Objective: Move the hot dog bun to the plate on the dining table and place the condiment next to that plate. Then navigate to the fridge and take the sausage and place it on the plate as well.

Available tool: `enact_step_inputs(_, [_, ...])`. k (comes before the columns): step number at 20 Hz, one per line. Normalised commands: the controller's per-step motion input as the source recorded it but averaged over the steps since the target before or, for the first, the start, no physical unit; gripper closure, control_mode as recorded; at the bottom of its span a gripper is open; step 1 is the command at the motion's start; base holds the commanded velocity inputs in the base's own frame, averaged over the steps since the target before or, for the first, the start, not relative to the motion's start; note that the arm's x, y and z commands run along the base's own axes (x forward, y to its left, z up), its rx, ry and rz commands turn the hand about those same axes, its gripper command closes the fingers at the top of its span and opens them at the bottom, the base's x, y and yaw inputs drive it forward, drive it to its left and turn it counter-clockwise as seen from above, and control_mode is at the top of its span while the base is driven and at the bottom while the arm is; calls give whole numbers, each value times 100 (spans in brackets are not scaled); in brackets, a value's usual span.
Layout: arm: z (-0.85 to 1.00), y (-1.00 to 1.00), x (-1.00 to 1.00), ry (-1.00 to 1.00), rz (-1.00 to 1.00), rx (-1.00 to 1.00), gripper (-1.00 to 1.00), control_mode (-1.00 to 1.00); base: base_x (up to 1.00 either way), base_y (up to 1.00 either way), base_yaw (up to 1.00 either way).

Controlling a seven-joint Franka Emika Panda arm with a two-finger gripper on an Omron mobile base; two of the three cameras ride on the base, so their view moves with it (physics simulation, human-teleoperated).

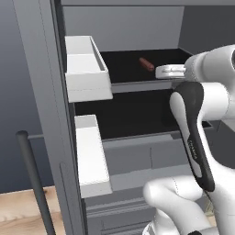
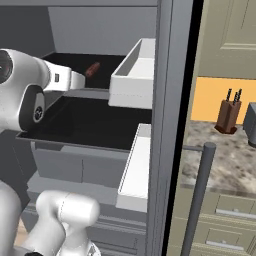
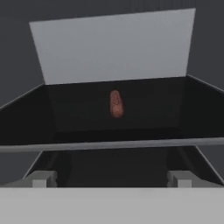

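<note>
A reddish-brown sausage [image 1: 147, 64] [image 2: 92, 69] [image 3: 116, 103] lies alone on the dark upper shelf [image 1: 124, 69] of the open fridge, toward the back. My gripper [image 1: 159, 71] [image 2: 81, 80] [image 3: 110, 179] hovers at the shelf's front edge, level with it and pointing straight at the sausage, a short way from it. It is open, and nothing sits between its fingertips [image 3: 40, 178]. The hot dog bun, condiment, plate and dining table are out of view.
White door bins [image 1: 87, 69] [image 2: 134, 75] jut out beside the upper shelf, with a second bin [image 1: 92, 156] [image 2: 137, 165] lower down. A dark lower shelf [image 1: 133, 119] and grey drawers sit beneath. A knife block [image 2: 228, 117] stands on the counter to the right.
</note>
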Motion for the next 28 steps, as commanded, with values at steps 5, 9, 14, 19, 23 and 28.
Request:
enact_step_inputs(5, [-2,0,39,-1,0,0,-100,-100,0,0,0])
enact_step_inputs(9, [-2,0,29,1,0,0,-100,-100,0,0,0])
enact_step_inputs(14, [-1,0,29,10,0,0,-100,-100,0,0,0])
enact_step_inputs(19, [0,0,41,12,0,0,-100,-100,0,0,0])
enact_step_inputs(23, [27,0,32,3,0,0,-100,-100,0,0,0])
enact_step_inputs(28, [6,0,39,13,0,-1,-100,-100,0,0,0])
